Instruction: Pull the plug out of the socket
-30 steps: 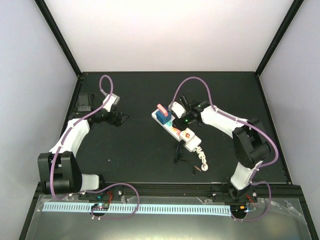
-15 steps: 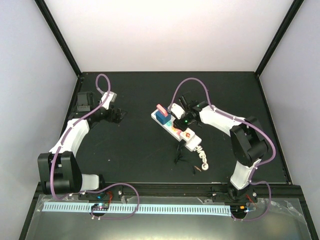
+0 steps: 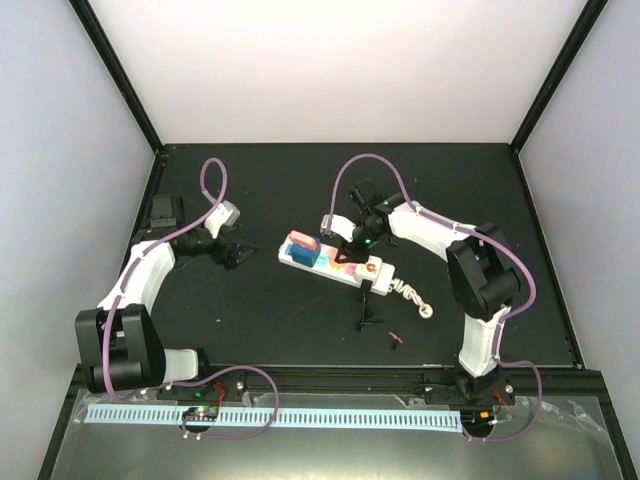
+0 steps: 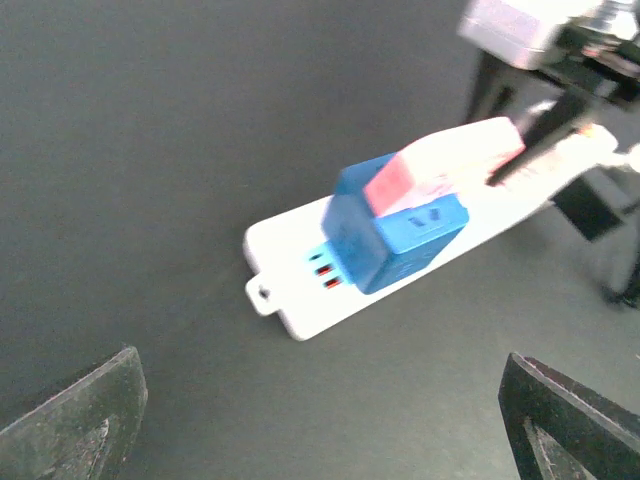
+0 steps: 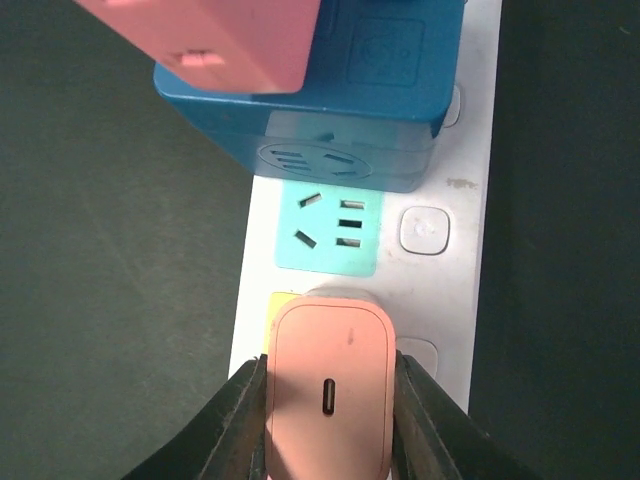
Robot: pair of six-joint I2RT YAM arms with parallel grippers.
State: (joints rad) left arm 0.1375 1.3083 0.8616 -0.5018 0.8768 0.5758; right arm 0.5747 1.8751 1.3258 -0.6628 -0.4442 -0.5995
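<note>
The socket, a long white power strip [image 3: 385, 272], lies nearly crosswise mid-table. It also shows in the left wrist view [image 4: 290, 300] and the right wrist view [image 5: 470, 180]. A blue adapter [image 5: 345, 100] with a pink block [image 5: 210, 35] on top sits at its left end, next to a bare teal outlet [image 5: 330, 225]. My right gripper [image 5: 330, 400] is shut on a pink plug [image 5: 328, 385] with a USB-C port, which stands over a yellow outlet. In the top view the right gripper [image 3: 352, 250] is over the strip's middle. My left gripper [image 3: 237, 255] is open and empty, left of the strip; its fingertips [image 4: 80, 420] frame bare mat.
The strip's bundled white cord [image 3: 412, 297] lies at its right end. A thin black item [image 3: 366, 306] and a small brown piece [image 3: 395, 337] lie in front of the strip. A black box [image 3: 163, 210] at the far left is part of my left arm.
The strip has swung from a diagonal to nearly crosswise and shifted left, with my right gripper staying on it. My left gripper has turned down toward the strip.
</note>
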